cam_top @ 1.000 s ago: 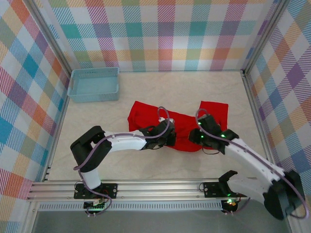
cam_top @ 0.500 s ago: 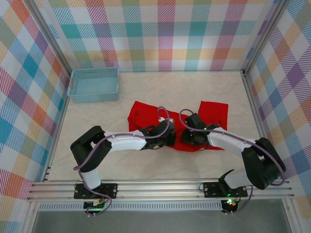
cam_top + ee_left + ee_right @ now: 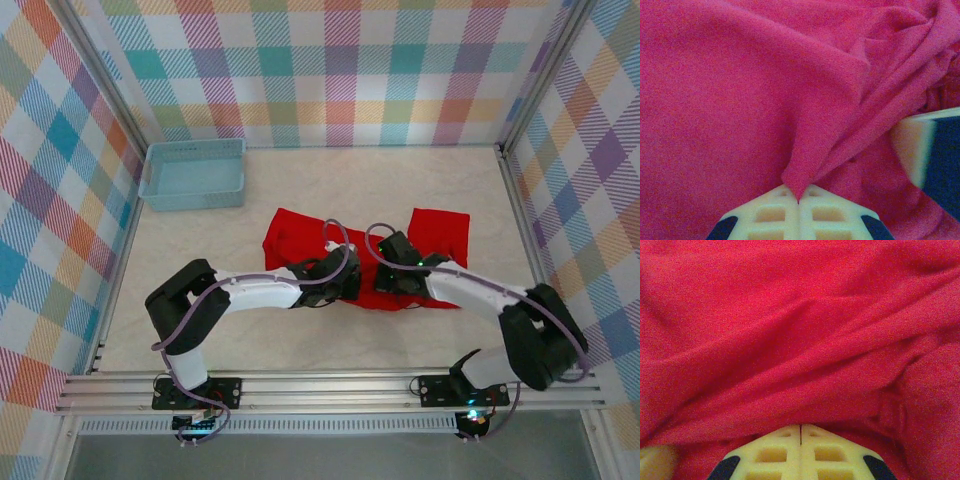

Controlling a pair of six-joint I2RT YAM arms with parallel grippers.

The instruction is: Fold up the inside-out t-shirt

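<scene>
The inside-out t-shirt (image 3: pixel 295 235) lies crumpled in a red band across the middle of the table, one end near the right wall. My left gripper (image 3: pixel 352 285) rests on its front edge, shut, with a pointed fold of the red cloth (image 3: pixel 740 90) pinched between its tips (image 3: pixel 799 200). My right gripper (image 3: pixel 383 280) sits close beside it on the right. It is shut too (image 3: pixel 800 426), its tips tucked under a long fold of the shirt (image 3: pixel 790 315). A cream finger (image 3: pixel 912 150) of the right gripper shows at the right edge of the left wrist view.
A light blue basket (image 3: pixel 192 175) stands at the back left, apart from the shirt. Plaid walls enclose the table on three sides. Bare tabletop (image 3: pixel 400 185) lies behind the shirt and in front of both grippers.
The right arm swung left from the shirt's right part to beside the left gripper, then its jaws shut on the cloth. The left arm held still.
</scene>
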